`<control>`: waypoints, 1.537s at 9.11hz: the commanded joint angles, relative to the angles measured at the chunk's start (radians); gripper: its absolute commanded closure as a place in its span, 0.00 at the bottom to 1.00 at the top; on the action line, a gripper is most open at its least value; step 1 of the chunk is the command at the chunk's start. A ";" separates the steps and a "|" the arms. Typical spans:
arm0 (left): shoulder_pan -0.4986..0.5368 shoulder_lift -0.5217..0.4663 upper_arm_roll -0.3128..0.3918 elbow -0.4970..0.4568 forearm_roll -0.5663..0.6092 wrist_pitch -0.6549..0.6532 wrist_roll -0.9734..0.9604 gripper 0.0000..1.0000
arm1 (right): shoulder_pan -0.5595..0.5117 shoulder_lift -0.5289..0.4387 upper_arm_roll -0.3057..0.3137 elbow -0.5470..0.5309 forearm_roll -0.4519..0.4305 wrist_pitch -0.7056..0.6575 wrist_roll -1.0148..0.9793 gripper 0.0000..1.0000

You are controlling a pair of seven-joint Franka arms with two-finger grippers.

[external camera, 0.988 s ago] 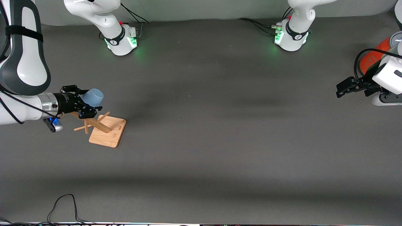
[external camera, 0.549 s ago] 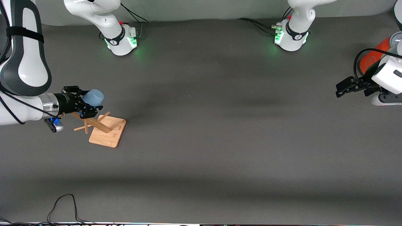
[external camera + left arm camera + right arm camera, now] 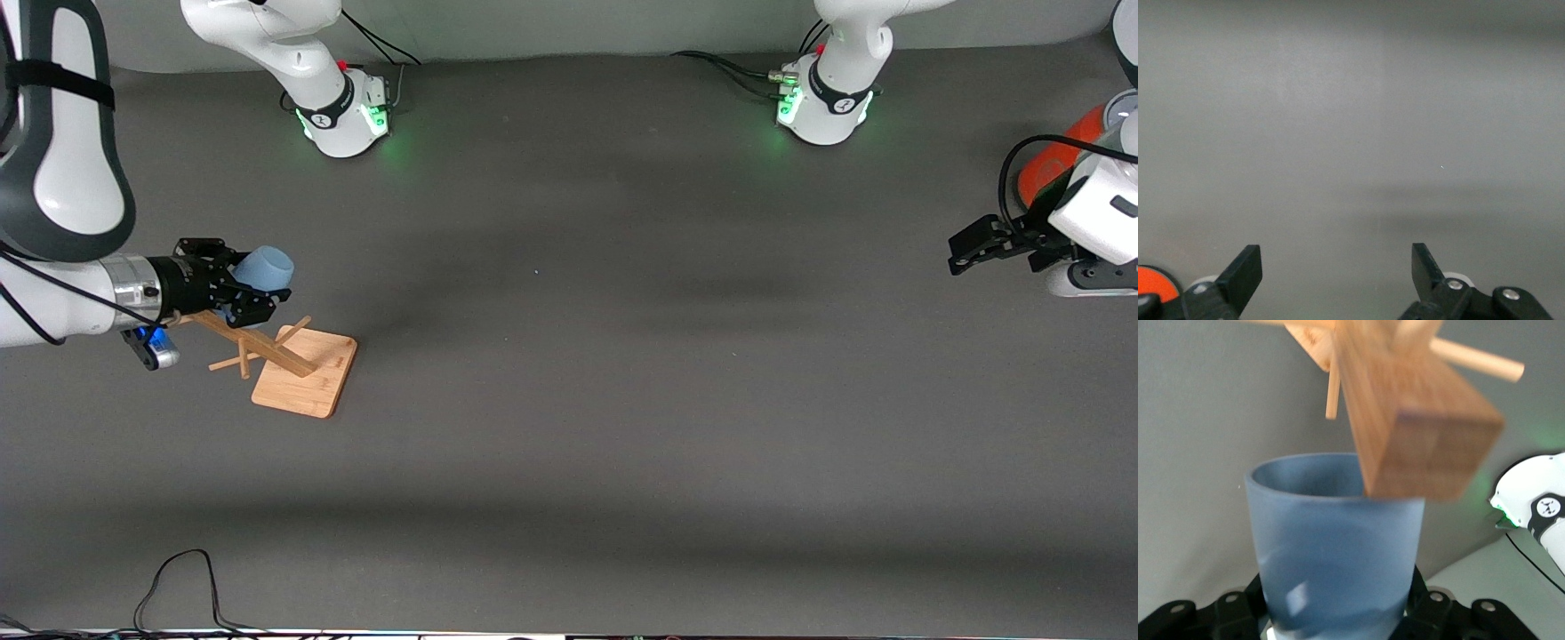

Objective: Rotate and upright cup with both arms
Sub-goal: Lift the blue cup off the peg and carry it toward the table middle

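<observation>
The pale blue cup (image 3: 267, 268) is held on its side by my right gripper (image 3: 252, 289), which is shut on it just over the top end of the wooden rack (image 3: 304, 373). In the right wrist view the cup (image 3: 1335, 547) fills the space between the jaws of the gripper (image 3: 1338, 620), with its open rim pointing away from the hand. The rack's post end (image 3: 1425, 420) overlaps that rim. My left gripper (image 3: 965, 253) is open and empty, waiting at the left arm's end of the table. It also shows in the left wrist view (image 3: 1336, 263).
The rack has a leaning post with pegs (image 3: 258, 345) on a flat wooden base. A big orange cylinder (image 3: 1047, 167) stands by the left arm's hand and shows in the left wrist view (image 3: 1151, 280). A black cable (image 3: 178, 578) lies at the table's near edge.
My right gripper has just closed on the cup, and more of the leaning post shows. The left arm has barely moved.
</observation>
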 commanded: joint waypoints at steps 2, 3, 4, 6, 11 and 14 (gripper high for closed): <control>-0.007 -0.026 0.004 -0.015 0.010 -0.018 -0.004 0.00 | 0.006 -0.034 -0.012 0.027 0.088 -0.063 0.004 0.55; -0.006 -0.026 0.004 -0.015 0.010 -0.018 -0.002 0.00 | 0.009 -0.044 -0.009 0.030 0.114 -0.063 0.007 0.55; -0.003 -0.026 0.005 -0.015 0.010 -0.018 0.004 0.00 | 0.011 -0.042 -0.007 0.043 0.152 -0.063 0.023 0.55; 0.002 -0.026 0.007 -0.015 0.010 -0.018 0.012 0.00 | 0.034 -0.033 0.005 0.094 0.220 -0.060 0.111 0.55; 0.059 -0.014 0.011 -0.014 -0.007 0.010 0.018 0.00 | 0.202 -0.007 0.005 0.171 0.332 0.076 0.260 0.55; 0.080 -0.012 0.011 -0.012 -0.012 0.011 0.016 0.00 | 0.369 0.138 0.004 0.291 0.328 0.277 0.314 0.55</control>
